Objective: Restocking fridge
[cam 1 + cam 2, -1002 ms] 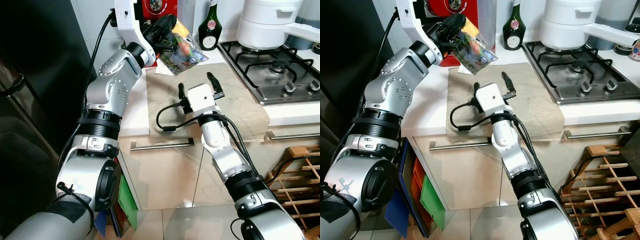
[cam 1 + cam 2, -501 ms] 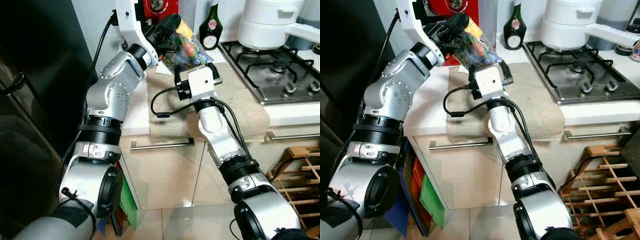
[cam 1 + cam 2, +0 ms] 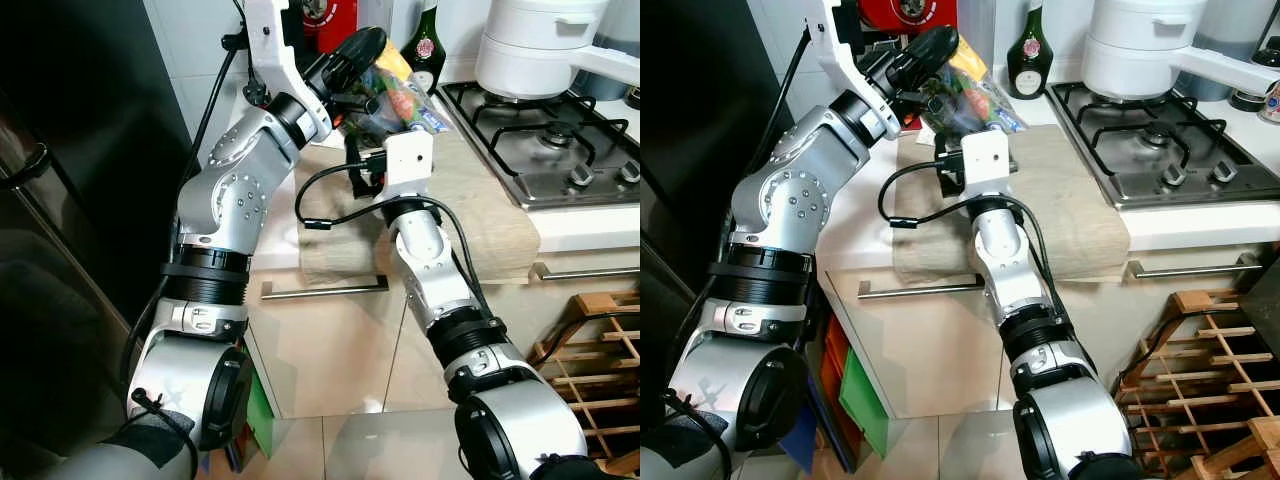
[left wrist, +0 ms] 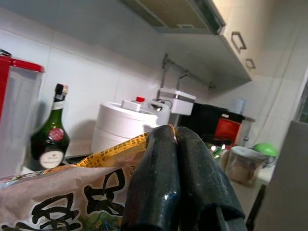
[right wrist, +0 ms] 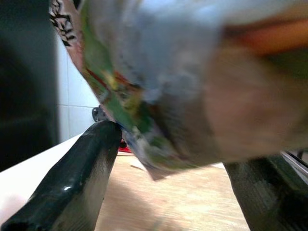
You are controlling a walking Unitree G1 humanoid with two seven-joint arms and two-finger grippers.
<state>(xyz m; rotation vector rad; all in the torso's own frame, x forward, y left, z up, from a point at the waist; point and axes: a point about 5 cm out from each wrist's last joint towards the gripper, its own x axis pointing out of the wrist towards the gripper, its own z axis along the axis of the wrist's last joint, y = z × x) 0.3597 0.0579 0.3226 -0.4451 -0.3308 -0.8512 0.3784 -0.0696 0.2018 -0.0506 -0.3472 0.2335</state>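
Note:
A colourful plastic food packet [image 3: 397, 98] hangs above the back of the counter. My left gripper [image 3: 362, 47] is shut on its upper edge, and the left wrist view shows the two black fingers [image 4: 169, 183] pressed together over the packet [image 4: 57, 195]. My right gripper [image 5: 178, 144] is raised right under the packet and stands open, with one finger [image 5: 79, 180] on each side of the packet's lower end [image 5: 159, 82]. I cannot tell whether those fingers touch it. From the head views the right wrist block [image 3: 408, 158] hides most of the right fingers.
A beige mat [image 3: 480, 205] covers the counter below the arms. A green bottle [image 3: 423, 45] and a red appliance [image 3: 330, 12] stand behind. A gas hob [image 3: 545, 140] with a white pot [image 3: 530, 40] is at right, the dark fridge [image 3: 70, 200] at left, a wooden rack [image 3: 600, 350] low right.
My left gripper has moved the packet a little to the right. My right gripper has risen from over the mat to the packet's lower end.

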